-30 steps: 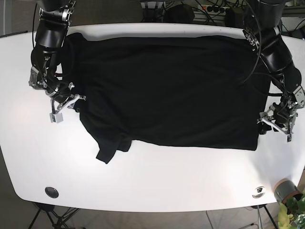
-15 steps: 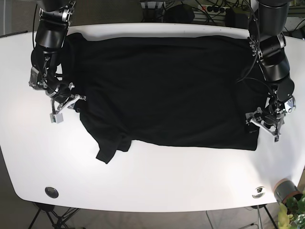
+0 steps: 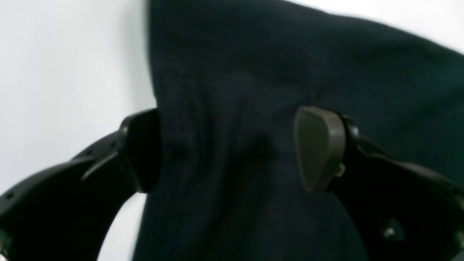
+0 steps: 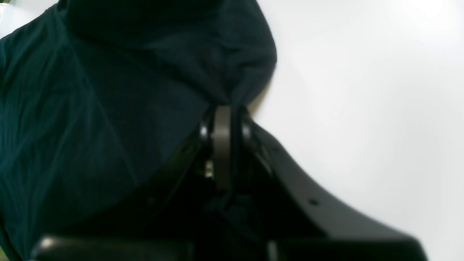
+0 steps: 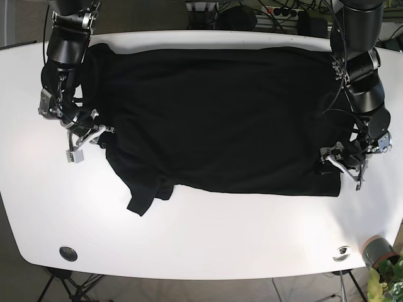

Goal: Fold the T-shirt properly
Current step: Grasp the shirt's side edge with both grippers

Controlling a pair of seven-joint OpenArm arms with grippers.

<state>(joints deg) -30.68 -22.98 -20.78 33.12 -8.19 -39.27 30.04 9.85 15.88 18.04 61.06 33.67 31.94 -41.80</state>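
The black T-shirt [image 5: 220, 113] lies spread flat on the white table [image 5: 201, 233], with a crumpled sleeve [image 5: 146, 196] sticking out at its front left corner. My right gripper [image 5: 88, 139] is at the shirt's left edge. The right wrist view shows that gripper [image 4: 222, 123] shut on a bunched fold of the T-shirt [image 4: 90, 90]. My left gripper [image 5: 342, 165] sits at the shirt's front right corner. In the left wrist view it [image 3: 232, 148] is open, its fingers [image 3: 319, 148] straddling a strip of the dark T-shirt [image 3: 326, 54] without pinching it.
A potted plant [image 5: 381, 255] stands at the table's front right corner, next to a silver disc [image 5: 342, 253]. A black round disc [image 5: 68, 253] is set in the front left. Cables and power strips [image 5: 277, 11] lie behind the far edge.
My left gripper has slid inward from beside the shirt's right edge onto its front right corner. The right gripper and the shirt have stayed put.
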